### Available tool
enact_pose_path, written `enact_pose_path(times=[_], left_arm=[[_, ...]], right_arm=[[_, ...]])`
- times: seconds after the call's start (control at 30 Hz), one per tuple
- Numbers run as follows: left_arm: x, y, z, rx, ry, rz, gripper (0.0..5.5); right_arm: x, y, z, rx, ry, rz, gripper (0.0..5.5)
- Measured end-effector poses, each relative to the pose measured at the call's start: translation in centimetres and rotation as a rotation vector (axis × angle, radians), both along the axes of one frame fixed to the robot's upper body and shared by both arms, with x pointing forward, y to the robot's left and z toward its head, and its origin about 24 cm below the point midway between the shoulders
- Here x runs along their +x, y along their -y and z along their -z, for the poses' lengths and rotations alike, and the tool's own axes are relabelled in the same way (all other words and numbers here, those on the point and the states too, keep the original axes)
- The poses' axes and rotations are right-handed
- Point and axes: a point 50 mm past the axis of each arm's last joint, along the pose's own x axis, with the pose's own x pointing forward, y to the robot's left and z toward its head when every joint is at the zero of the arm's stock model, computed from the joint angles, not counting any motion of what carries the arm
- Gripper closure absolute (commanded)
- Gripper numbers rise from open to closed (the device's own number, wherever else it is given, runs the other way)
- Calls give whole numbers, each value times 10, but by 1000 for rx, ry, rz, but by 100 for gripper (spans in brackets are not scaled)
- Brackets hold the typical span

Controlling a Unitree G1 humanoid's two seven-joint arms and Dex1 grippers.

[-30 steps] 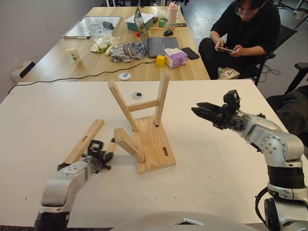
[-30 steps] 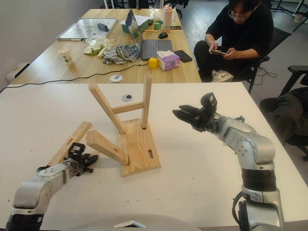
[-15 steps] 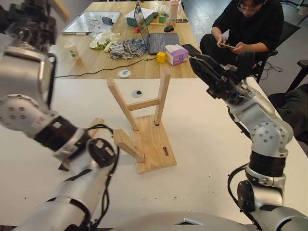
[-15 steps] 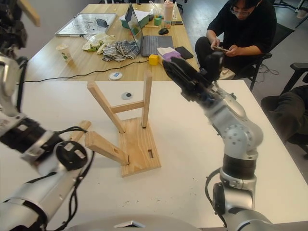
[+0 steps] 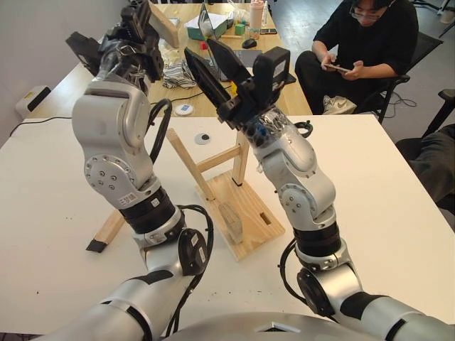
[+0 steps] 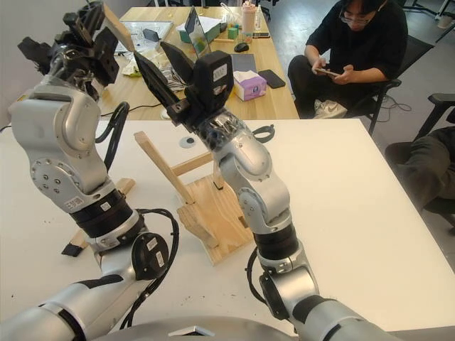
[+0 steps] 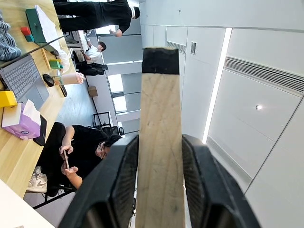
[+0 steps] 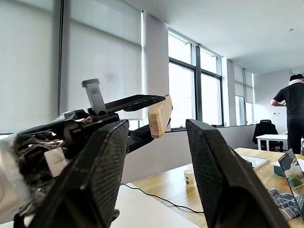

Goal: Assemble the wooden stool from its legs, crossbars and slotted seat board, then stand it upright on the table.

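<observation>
- The left gripper (image 7: 160,142) was raised high at the far left, well above the table (image 5: 384,185). Its fingers (image 7: 118,190) were clamped on both sides of a wooden leg (image 7: 160,90) (the one with a dark-capped end).
- The right gripper (image 5: 202,53) was up beside it with its jaws spread and nothing between them.
- The slotted seat board (image 5: 249,213) lay flat at mid-table. Two fitted legs (image 5: 186,162) rose from its far end, joined by a crossbar (image 5: 217,158).
- Another wooden piece (image 5: 227,222) rested on the board's near-left part, but its seating was unclear.
- A loose leg (image 5: 108,229) lay on the table to the left.
- The step in hand looked like handing the held leg over to the right gripper. The next move would call for closing the right gripper on it, then opening the left gripper to let it go.
</observation>
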Motion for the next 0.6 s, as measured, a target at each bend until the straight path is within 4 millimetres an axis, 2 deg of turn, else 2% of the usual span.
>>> enact_pose_path(times=[0.2,0.3,0.5,0.6], left_arm=[[-2,8,4,-31,-20,46,421],[-2,10,7,-42,-35,52,421],[-2,12,8,-56,-45,60,421],[-3,10,11,-65,-50,55,422]], right_arm=[[15,-8,12,-67,-1,54,332],[19,-9,16,-77,-2,66,371],[20,-10,12,-78,38,83,497],[21,-9,12,-77,35,91,508]])
